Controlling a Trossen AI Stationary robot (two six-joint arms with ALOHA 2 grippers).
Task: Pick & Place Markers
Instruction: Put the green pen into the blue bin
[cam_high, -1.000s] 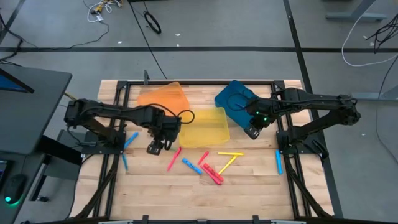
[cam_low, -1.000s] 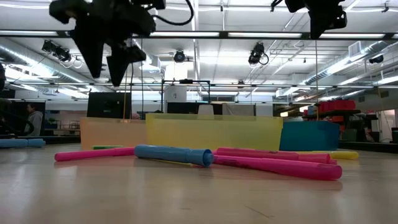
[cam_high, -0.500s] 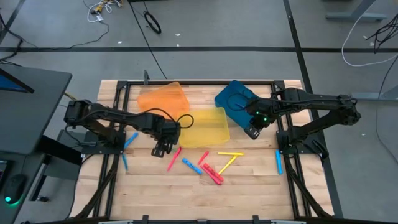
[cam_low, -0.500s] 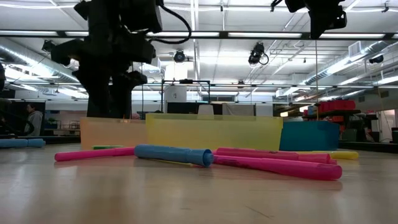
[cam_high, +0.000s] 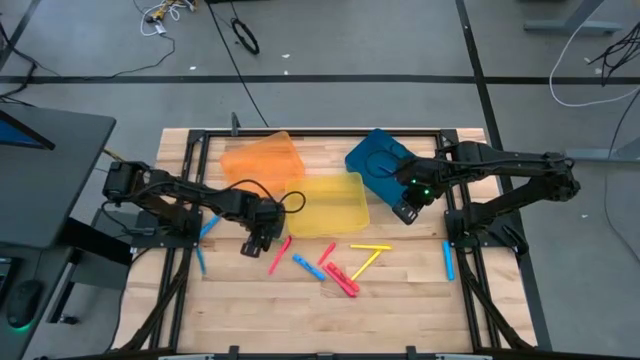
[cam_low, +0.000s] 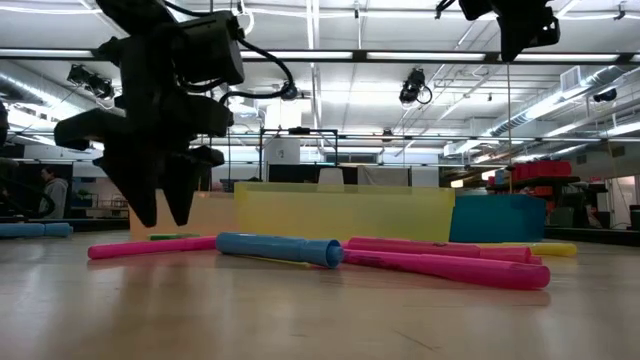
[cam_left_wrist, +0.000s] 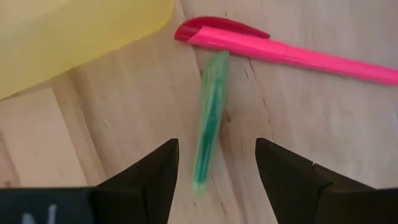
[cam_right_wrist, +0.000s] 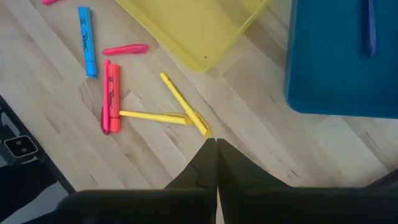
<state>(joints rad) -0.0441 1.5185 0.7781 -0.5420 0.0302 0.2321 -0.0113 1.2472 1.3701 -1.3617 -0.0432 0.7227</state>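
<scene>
Your left gripper (cam_high: 256, 240) hangs low over the table just beside the yellow tray (cam_high: 330, 205), fingers spread wide and empty. The green marker (cam_left_wrist: 210, 118) lies flat on the wood between them, its far end close beside the tip of a pink marker (cam_left_wrist: 286, 53). Come straight down so the fingers straddle the green barrel near its middle, and close only when both tips are at table level, keeping clear of the pink one. Most of the other markers (cam_high: 340, 265) are scattered in front of the yellow tray. Your right gripper (cam_high: 405, 212) waits, pinched together, by the blue tray (cam_high: 375, 160). Only the left wrist view shows the green marker clearly; from above the gripper hides it. The low view alone shows how near the table the fingers (cam_low: 160, 200) stand
</scene>
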